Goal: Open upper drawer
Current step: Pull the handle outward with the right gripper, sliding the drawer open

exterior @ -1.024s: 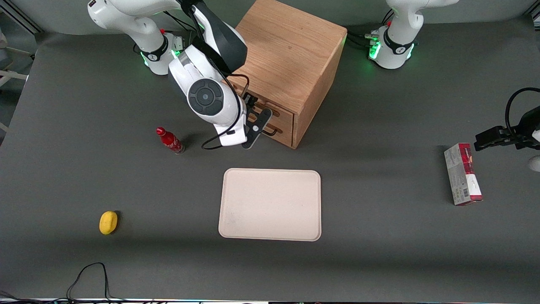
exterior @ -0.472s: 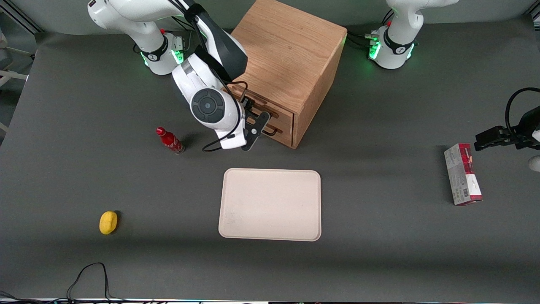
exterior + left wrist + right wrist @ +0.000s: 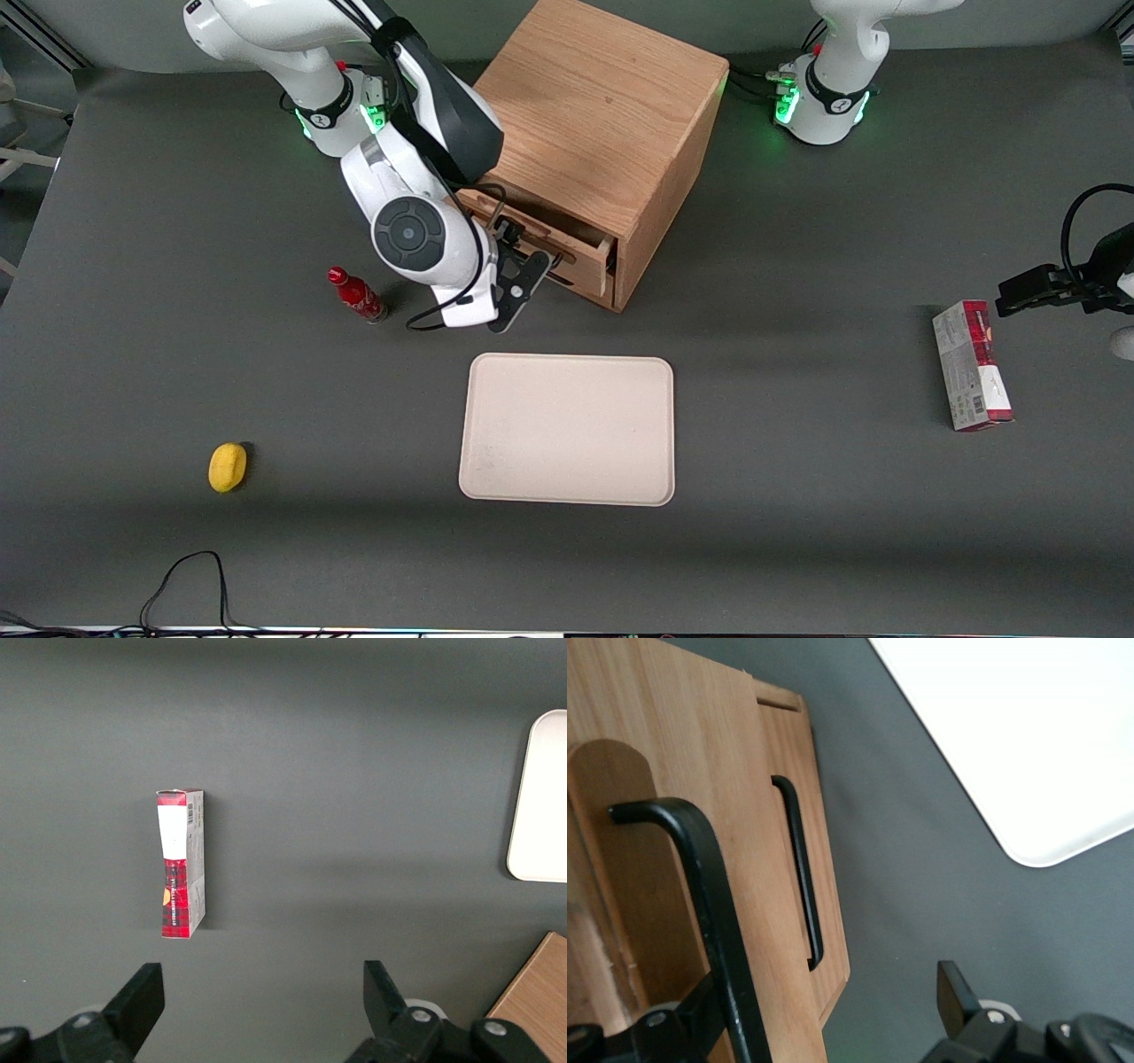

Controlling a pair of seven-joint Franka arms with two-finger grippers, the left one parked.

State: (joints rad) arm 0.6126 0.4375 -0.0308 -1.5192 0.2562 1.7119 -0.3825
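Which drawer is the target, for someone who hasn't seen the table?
Find the wooden cabinet near the working arm's base. Its upper drawer is the one standing out from the front, with the tool at its black handle; the lower drawer sits flush.

Wooden cabinet (image 3: 602,133) on the worktop (image 3: 797,532): upper drawer (image 3: 567,252) pulled partly out, tool (image 3: 532,266) at its handle; tray (image 3: 567,430) nearer the camera.

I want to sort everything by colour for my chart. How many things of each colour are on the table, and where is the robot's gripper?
Red: 2, bottle and carton
Yellow: 1, lemon
Cream: 1, tray
Wood: 1, cabinet, its upper drawer partly out
Total: 5
The gripper is at the upper drawer's handle.
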